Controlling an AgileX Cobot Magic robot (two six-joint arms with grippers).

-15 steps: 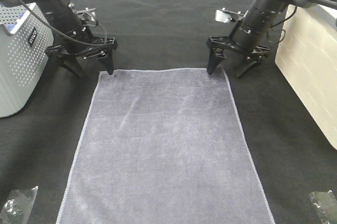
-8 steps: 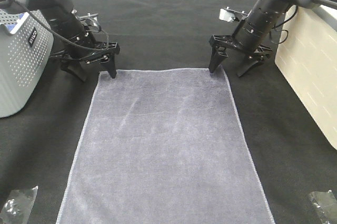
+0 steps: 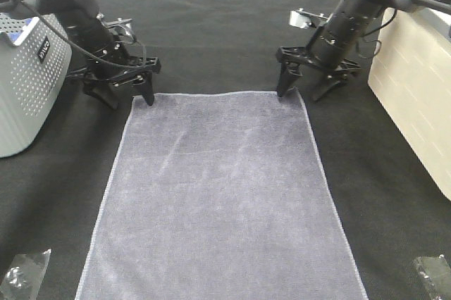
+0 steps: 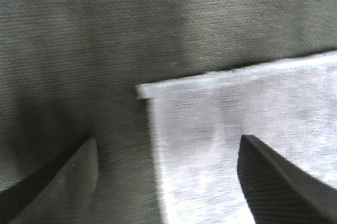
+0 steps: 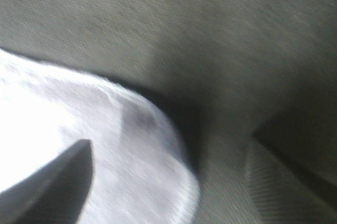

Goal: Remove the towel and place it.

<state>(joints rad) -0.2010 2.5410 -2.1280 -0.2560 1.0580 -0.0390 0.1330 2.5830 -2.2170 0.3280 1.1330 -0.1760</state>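
Low over the table (image 3: 211,18) with the left pincer (image 3: 127,97), jaws spread and gripping nothing: one finger above bare table just off the towel (image 3: 218,194), the other above the towel itself, with the far left corner (image 4: 142,90) between the two. Much the same at the right pincer (image 3: 299,94): spread wide, empty, astride the far right corner (image 5: 163,150), inner finger over the towel and outer finger off its side edge. Outward from there, towel spread flat and smooth on the table, far short hem spanning from one pincer to the other, long axis running straight away from both. Each arm nearest its own corner, neither needing to cross the towel's midline. Judged from this: a two-cornered pinch in hand, to be made by sinking onto the hem and closing. Thin hem lying tight against the table, so likely fingertips right down on it. Some risk of one corner slipping free, or of catching the table's black cover along with the towel
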